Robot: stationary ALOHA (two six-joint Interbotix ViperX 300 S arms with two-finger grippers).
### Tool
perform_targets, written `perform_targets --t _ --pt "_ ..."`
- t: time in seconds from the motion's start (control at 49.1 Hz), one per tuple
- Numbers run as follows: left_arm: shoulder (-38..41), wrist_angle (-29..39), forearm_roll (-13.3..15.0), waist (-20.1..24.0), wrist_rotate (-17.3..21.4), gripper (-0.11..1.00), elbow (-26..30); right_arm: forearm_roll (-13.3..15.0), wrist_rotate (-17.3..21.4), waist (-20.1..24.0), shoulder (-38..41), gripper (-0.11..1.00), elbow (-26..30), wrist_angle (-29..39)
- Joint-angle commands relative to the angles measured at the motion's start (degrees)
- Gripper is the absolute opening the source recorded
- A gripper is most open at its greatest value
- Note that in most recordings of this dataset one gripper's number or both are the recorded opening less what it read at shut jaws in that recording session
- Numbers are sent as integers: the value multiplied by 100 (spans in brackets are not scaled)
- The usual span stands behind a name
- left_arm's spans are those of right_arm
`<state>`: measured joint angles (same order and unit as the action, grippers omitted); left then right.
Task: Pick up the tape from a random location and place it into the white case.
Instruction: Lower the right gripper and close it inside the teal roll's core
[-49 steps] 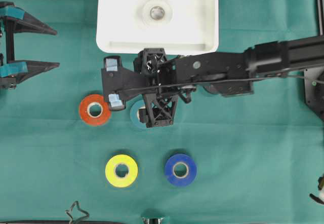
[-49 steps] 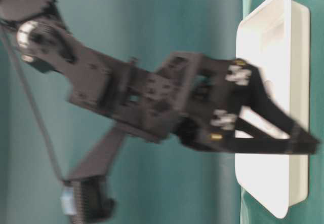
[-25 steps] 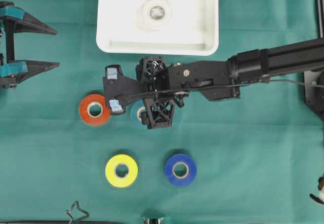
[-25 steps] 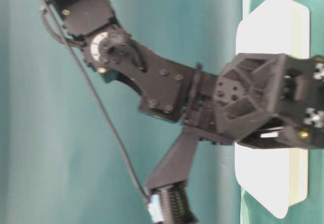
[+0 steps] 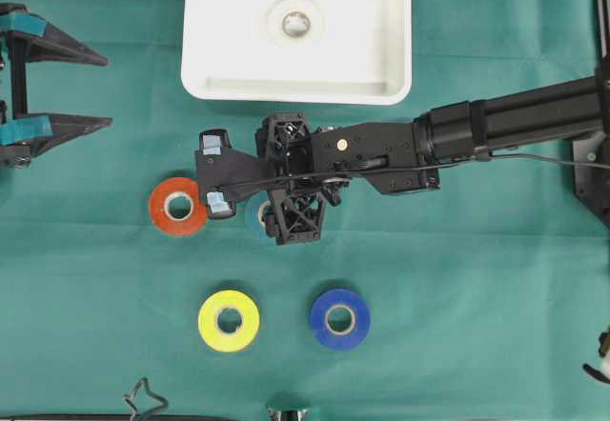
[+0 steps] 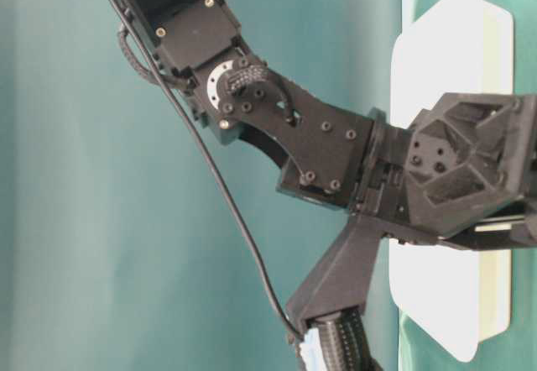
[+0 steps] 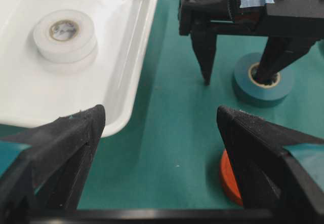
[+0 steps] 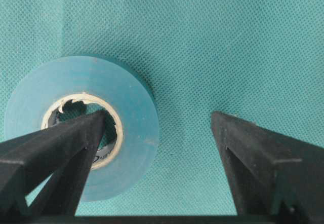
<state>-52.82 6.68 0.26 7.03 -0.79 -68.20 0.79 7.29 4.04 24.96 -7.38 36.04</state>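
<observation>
Place: robot lab bench.
Evidence: green cloth (image 5: 477,278) covering the table, two black robot arms, coloured tape rolls (image 5: 229,321) laid out, plain teal backdrop (image 6: 126,262).

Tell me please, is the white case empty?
No. The white case already holds one white tape roll, lying flat.
</observation>
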Motion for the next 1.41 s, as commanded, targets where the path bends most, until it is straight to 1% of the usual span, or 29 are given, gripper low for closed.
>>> perform_targets --t 0.0,0.061,0.102,0.265,0.326,0.53,0.754,0.835,1.161,1.385 --pt "35 -18 0 0 -9 98 70 0 -35 26 -88 92 44 -26" --pt "35 -18 9 0 -9 98 70 0 -53 26 -88 89 62 -18" --pt "35 -26 0 0 -9 98 70 0 -53 26 -88 85 79 0" --pt "35 -26 9 9 -9 98 70 0 -70 53 -149 47 88 9" --pt "35 -26 9 18 -9 98 70 0 -88 70 -176 41 88 9" --pt "35 -18 0 18 -9 98 70 0 -88 97 -176 33 88 9" --pt "35 -18 9 26 -9 98 70 0 -44 97 -360 32 88 35" --pt "35 -18 0 26 -9 98 70 0 -35 97 -510 28 97 105" --pt "35 -26 9 53 -9 98 70 9 -35 97 -1099 28 176 606" --pt "35 -18 0 44 -9 98 70 26 -26 97 -1468 28 475 1362"
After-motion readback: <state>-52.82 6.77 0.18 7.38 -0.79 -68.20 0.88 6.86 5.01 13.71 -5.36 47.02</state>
